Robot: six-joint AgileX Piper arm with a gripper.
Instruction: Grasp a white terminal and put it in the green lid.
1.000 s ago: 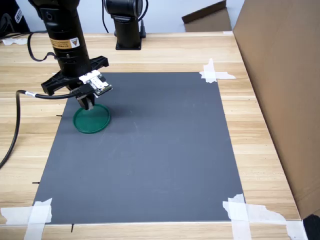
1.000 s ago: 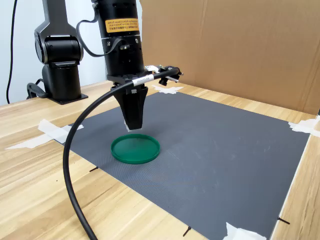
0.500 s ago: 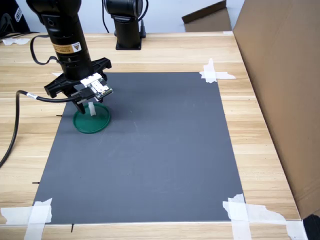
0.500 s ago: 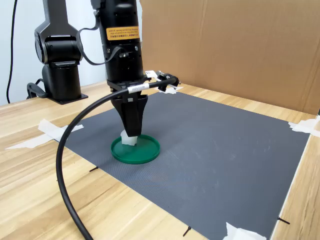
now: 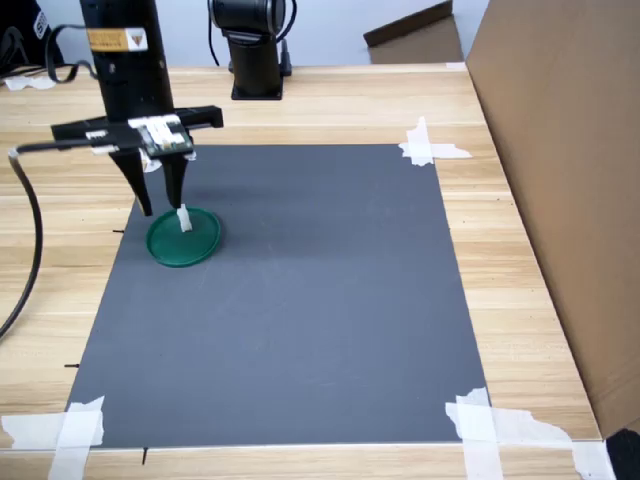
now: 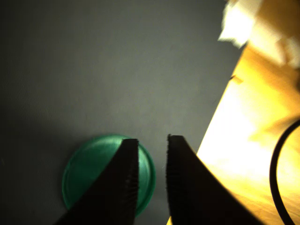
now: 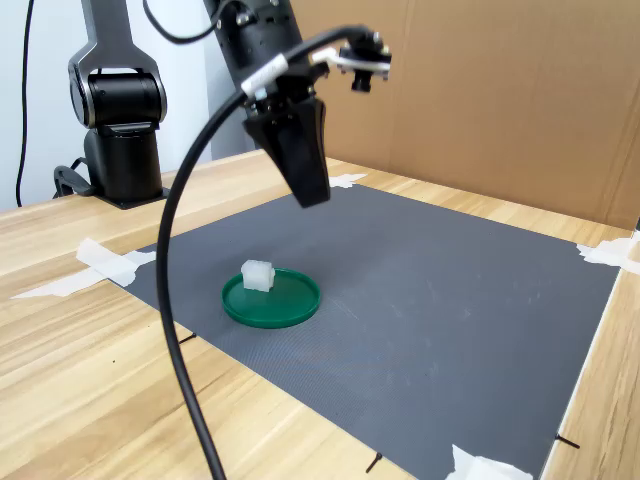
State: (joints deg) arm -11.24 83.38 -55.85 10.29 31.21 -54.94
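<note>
green lid partly hidden behind fingers in wrist view, white terminal unseen there

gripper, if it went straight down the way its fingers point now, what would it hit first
Probably the grey mat: in the wrist view the open gripper points down past the lid's edge, toward the grey mat. Depth is unclear; the white terminal isn't visible there.

Black cylindrical arm bearing a yellow warning label with dark print. Two black tapered jaws with ribbed inner faces form the gripper. A small camera module sits at the wrist. A thick black cable loops from the wrist. Black rounded base.
</note>
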